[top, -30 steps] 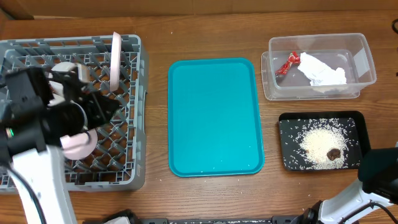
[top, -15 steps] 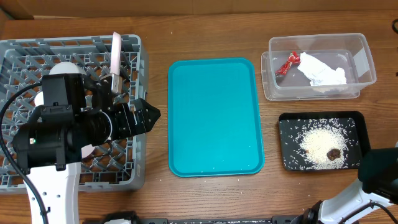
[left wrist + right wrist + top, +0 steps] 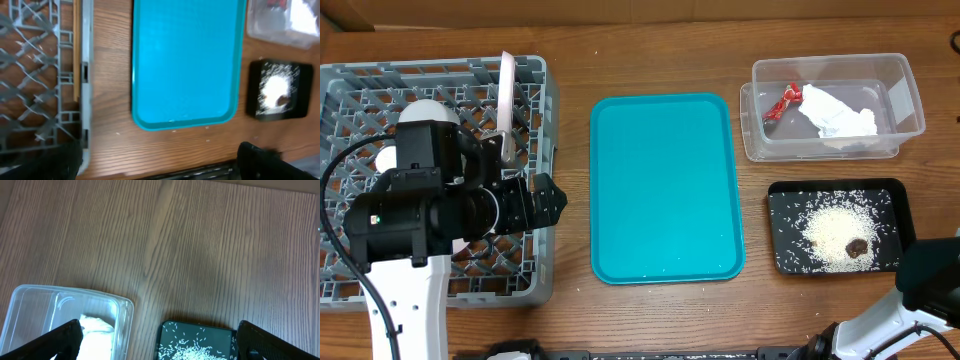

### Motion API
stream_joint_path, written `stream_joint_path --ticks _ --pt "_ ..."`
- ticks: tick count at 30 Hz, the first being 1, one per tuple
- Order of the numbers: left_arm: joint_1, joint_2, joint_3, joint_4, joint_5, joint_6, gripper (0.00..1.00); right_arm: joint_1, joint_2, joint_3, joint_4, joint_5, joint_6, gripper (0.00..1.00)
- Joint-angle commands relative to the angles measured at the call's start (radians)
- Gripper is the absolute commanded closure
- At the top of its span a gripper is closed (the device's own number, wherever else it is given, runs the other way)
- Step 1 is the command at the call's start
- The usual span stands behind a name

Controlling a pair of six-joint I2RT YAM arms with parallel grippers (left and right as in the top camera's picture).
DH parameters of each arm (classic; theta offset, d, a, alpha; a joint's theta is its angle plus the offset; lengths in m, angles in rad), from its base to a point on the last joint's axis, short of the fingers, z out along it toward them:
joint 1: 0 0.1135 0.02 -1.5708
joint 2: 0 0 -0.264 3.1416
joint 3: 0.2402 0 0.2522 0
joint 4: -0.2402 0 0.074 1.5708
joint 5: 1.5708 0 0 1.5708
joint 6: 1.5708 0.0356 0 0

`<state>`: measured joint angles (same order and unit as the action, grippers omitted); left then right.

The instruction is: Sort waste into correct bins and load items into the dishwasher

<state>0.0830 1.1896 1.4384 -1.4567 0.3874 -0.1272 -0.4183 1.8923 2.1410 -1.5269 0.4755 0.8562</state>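
Note:
The grey dish rack [image 3: 525, 75] stands at the left and holds an upright pink plate [image 3: 506, 90] and a white cup [image 3: 428, 108]. A pink bowl [image 3: 462, 243] in it shows only as a sliver under my left arm. My left gripper [image 3: 548, 197] hangs open and empty over the rack's right edge. In the left wrist view the left gripper [image 3: 160, 165] has only bare wood between its fingers. The clear bin [image 3: 910, 95] holds a red wrapper [image 3: 782, 103] and white tissue [image 3: 840, 115]. The black bin [image 3: 782, 200] holds rice. My right gripper [image 3: 160, 342] is open and empty.
A teal tray [image 3: 665, 185] lies bare in the middle, between the rack and the bins, with its near edge showing in the left wrist view [image 3: 185, 60]. My right arm [image 3: 928, 278] sits at the table's front right corner, beside the black bin [image 3: 200, 335].
My left gripper has gone from shut to open. It swung right from over the rack's middle past the rack's right edge, then drew back a little. The right arm is unmoved.

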Motion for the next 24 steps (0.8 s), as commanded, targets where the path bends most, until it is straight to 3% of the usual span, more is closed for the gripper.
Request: stream_joint_path --ticks 1,9,18,24 --pt "-0.018 -0.012 -0.073 0.061 -0.028 0.146 0.00 0.000 -0.028 0.018 0.004 0.010 0.001 0.00" --pt "-0.098 -0.241 -0.518 0.563 -0.029 0.316 0.00 0.000 -0.028 0.018 0.004 0.010 0.001 0.00" --pt "-0.103 -0.605 -1.077 1.144 -0.032 0.314 0.00 0.000 -0.028 0.018 0.004 0.010 0.001 0.00" --pt "-0.103 -0.772 -1.310 1.452 -0.033 0.257 0.00 0.000 -0.028 0.018 0.004 0.010 0.001 0.00"
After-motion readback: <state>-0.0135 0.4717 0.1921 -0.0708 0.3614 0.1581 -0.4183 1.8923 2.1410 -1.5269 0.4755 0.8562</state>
